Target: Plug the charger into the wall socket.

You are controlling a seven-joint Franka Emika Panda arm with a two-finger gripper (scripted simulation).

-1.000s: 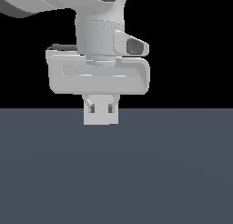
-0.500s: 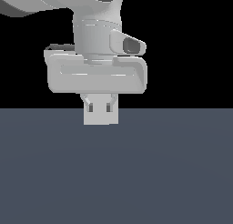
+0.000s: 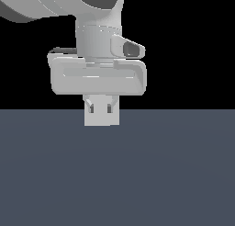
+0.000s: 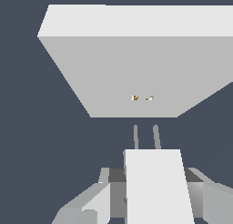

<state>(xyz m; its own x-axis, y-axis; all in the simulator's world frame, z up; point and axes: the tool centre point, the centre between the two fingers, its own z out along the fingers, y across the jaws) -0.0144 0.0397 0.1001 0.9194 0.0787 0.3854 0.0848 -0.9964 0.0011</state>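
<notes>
Change since the earlier exterior pictures: the arm's upper links fill more of the top of the frame; the gripper [image 3: 101, 109] has shifted and tilted slightly above the floor.

Item 1: small off-white rectangular charger block [image 4: 157, 184], matte, flat-faced, with two thin grey prongs [image 4: 145, 136] at its far end. Clamped between the gripper's grey fingers [image 4: 86, 205], which are closed on its sides.

Item 2: flat off-white square wall socket plate [image 4: 136, 68], smooth, thick-edged, with two tiny yellowish holes [image 4: 142, 98] at centre. It stands just ahead of the prongs, apart from them; the prongs point roughly at the holes.

Item 3: dark slate-blue floor [image 3: 117, 174], uniform, untextured.

In the exterior view the fingers show in front of the pale block below the hand.
</notes>
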